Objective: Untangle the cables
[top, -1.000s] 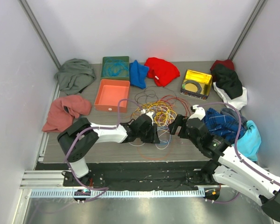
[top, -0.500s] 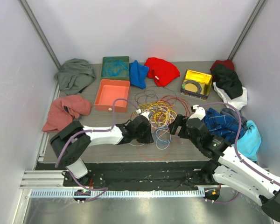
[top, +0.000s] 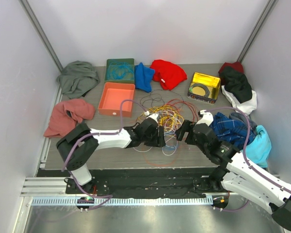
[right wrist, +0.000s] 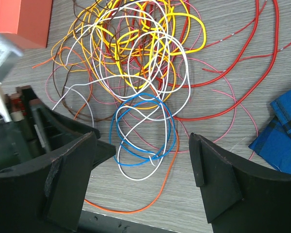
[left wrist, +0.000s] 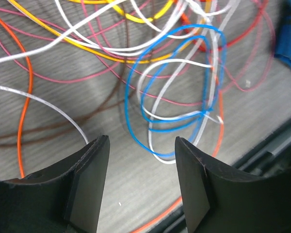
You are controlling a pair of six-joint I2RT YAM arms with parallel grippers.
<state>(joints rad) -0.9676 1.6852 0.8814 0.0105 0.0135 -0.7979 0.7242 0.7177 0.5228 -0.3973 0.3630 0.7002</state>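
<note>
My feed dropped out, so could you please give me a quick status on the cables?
Left gripper open, empty. Right gripper open, empty. Cables in one tangle. Plaid cloth close beside.

Soft, even white light over a workspace.
Pale walls are glowing, shadows are lying faint, a yellow tin (top: 214, 82) is glinting; wrist views are showing the cables (right wrist: 136, 58) crisp, far corners blurring slightly.

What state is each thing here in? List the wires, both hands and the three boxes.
Heap of thin coloured cables: tangled, lying loose.
Left hand: open, empty.
Right hand: open, empty.
Orange plastic tray: empty.
Green square box: holds blue wire loops.
Yellow metal tin: open, dark ring inside.
</note>
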